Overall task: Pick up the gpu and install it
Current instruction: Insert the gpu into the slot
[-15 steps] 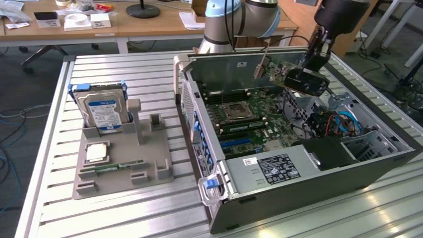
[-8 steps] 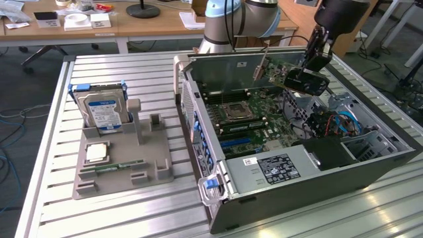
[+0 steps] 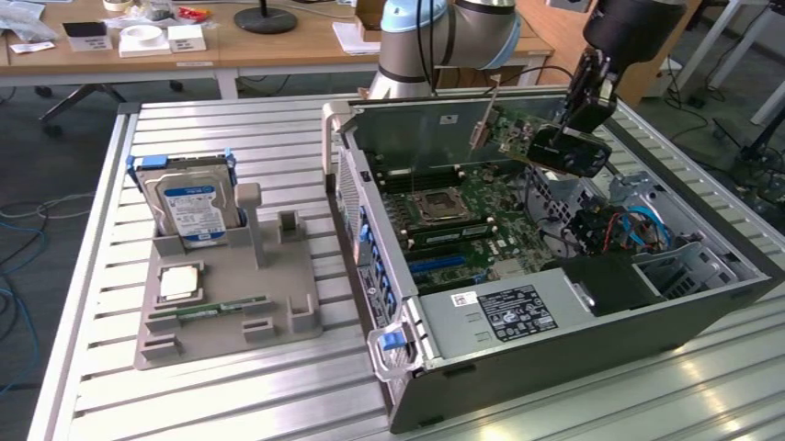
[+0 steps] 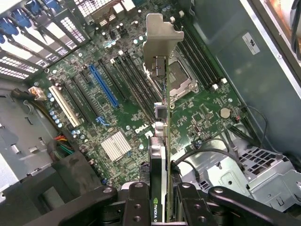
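- The gpu (image 4: 165, 141) is up in the air, held on edge inside the open computer case (image 3: 589, 354), silvery end bracket (image 4: 162, 40) leading.
- Gripper (image 4: 160, 200) is pinching the card from both faces. The black fingers (image 4: 188, 205) are clamped at the cooler end, so the pick-up looks done.
- From the exterior view, the gripper (image 3: 567, 145) carries the gpu (image 3: 521, 138) high near the case's far wall, well above the board.
- Below sits the motherboard (image 4: 136, 117). The card's edge is clear of it and seated in no slot.
- The long blue slot (image 4: 103, 84) stands bare, off to one side of the card.
- So the install itself is not yet done.
- Out on the table, the grey holder (image 3: 289, 317) keeps the hard drive (image 3: 190, 197) and memory stick (image 3: 221, 308) untouched.
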You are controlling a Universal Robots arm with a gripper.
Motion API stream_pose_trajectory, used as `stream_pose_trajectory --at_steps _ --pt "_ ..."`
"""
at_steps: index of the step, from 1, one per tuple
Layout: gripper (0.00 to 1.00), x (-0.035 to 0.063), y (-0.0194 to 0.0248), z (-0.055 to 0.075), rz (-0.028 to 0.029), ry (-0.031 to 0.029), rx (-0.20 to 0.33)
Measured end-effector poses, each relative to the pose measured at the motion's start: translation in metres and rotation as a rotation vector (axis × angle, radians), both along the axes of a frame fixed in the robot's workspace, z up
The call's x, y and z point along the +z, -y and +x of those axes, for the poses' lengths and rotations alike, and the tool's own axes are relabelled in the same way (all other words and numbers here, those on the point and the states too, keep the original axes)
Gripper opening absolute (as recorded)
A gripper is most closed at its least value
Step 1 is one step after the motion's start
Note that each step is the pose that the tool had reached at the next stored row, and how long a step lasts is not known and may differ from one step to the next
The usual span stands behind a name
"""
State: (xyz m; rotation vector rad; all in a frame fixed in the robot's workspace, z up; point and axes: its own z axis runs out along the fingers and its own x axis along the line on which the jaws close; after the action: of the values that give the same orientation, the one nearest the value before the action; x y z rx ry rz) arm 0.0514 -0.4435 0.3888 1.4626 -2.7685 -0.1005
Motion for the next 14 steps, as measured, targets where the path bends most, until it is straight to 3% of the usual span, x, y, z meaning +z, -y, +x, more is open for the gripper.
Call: stream_pose_trajectory --at_steps 5,14 --pt "0.27 0.0000 0.0000 0.0000 0.0000 0.0000 0.047" --pt "0.27 0.0000 0.0000 0.0000 0.0001 0.0000 0.201"
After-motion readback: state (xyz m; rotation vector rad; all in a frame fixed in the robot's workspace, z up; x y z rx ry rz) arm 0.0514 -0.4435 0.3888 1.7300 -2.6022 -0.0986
